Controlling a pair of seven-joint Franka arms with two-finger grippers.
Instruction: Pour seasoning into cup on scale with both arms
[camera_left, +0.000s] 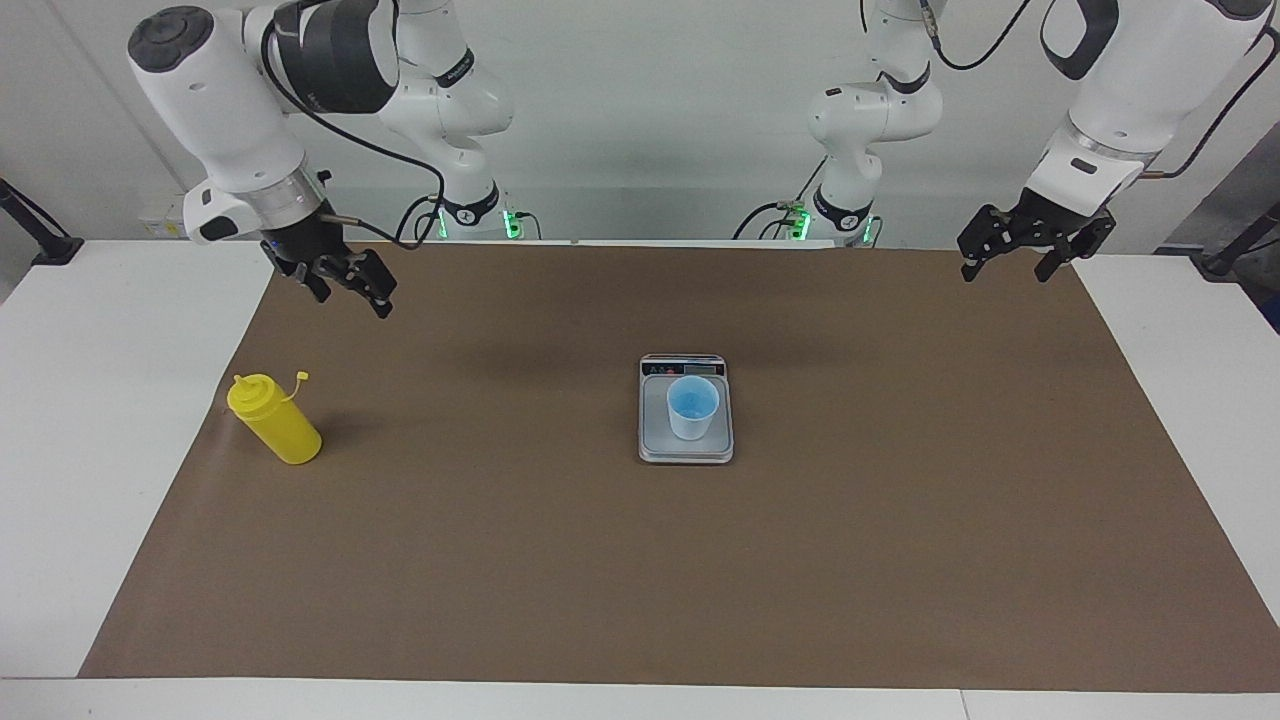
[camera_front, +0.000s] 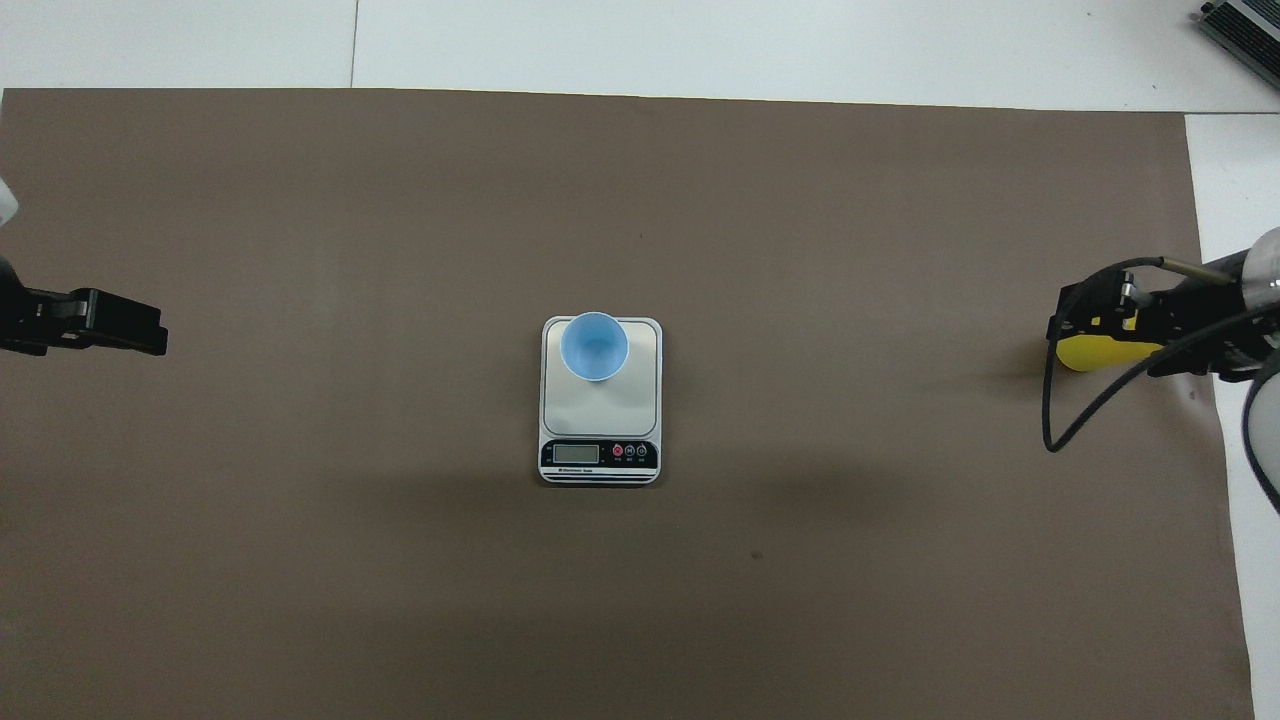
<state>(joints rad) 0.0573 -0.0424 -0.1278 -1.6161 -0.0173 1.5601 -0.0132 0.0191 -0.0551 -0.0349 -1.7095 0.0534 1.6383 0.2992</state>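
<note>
The yellow squeeze bottle (camera_left: 278, 425) stands on the brown mat toward the right arm's end of the table, its small cap hanging off on its tether. In the overhead view only part of the bottle (camera_front: 1088, 353) shows under the right gripper. The light-blue cup (camera_left: 692, 405) (camera_front: 594, 345) stands upright on the scale (camera_left: 655, 447) (camera_front: 640, 400) at the middle of the mat. The scale's display strip is on the edge nearer the robots. My right gripper (camera_left: 352, 300) (camera_front: 1085, 320) is open and empty, raised well above the bottle, not touching it. My left gripper (camera_left: 1005, 272) (camera_front: 150, 335) is open and empty, raised over the mat's other end.
A brown mat (camera_left: 900, 520) covers most of the white table (camera_left: 100, 400). White table strips show at both ends and along the edge farthest from the robots. A black cable (camera_front: 1060, 420) loops from the right wrist.
</note>
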